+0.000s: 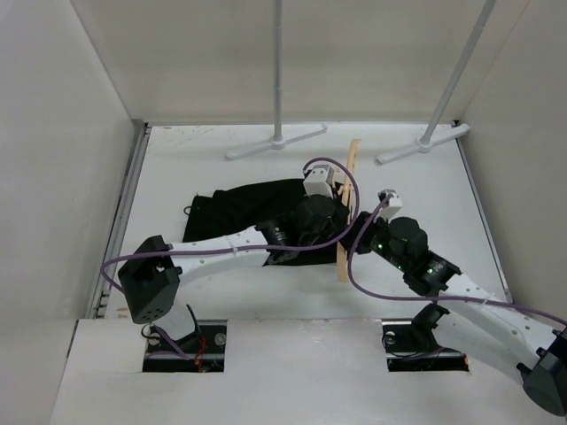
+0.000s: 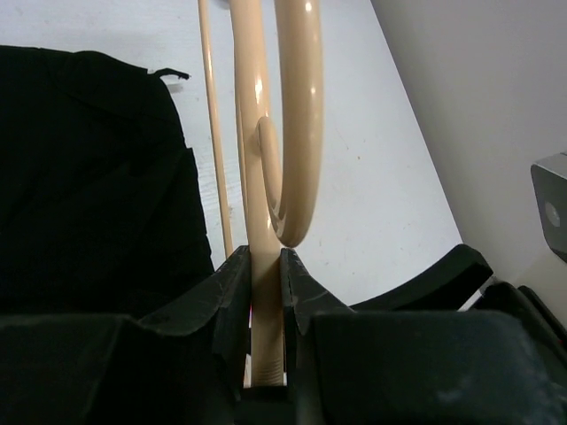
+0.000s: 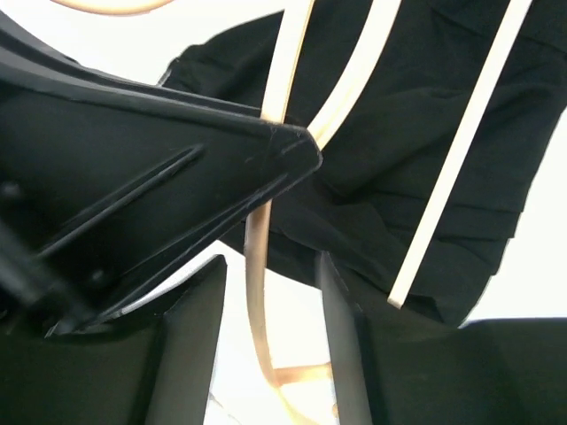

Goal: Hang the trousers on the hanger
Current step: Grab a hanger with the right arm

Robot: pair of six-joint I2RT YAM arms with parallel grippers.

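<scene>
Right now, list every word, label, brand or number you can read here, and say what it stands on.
None: no readable text or number shows on the pale tan wooden hanger, the black soft fabric trousers or the white table.

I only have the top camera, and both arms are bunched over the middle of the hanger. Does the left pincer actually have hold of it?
Observer: Yes. The left wrist view shows the left pincer shut on the hanger, clamping its shoulder bar beside the hook.
Operator: And the right one?
Observer: The right pincer is open. A thin strip of the hanger runs through the gap and touches neither side.
Operator: Is any fabric over the bar yet?
Observer: Not that I can see. In the right wrist view the hanger's bars cross in front of the trousers, and none of the fabric is draped over them.
</scene>
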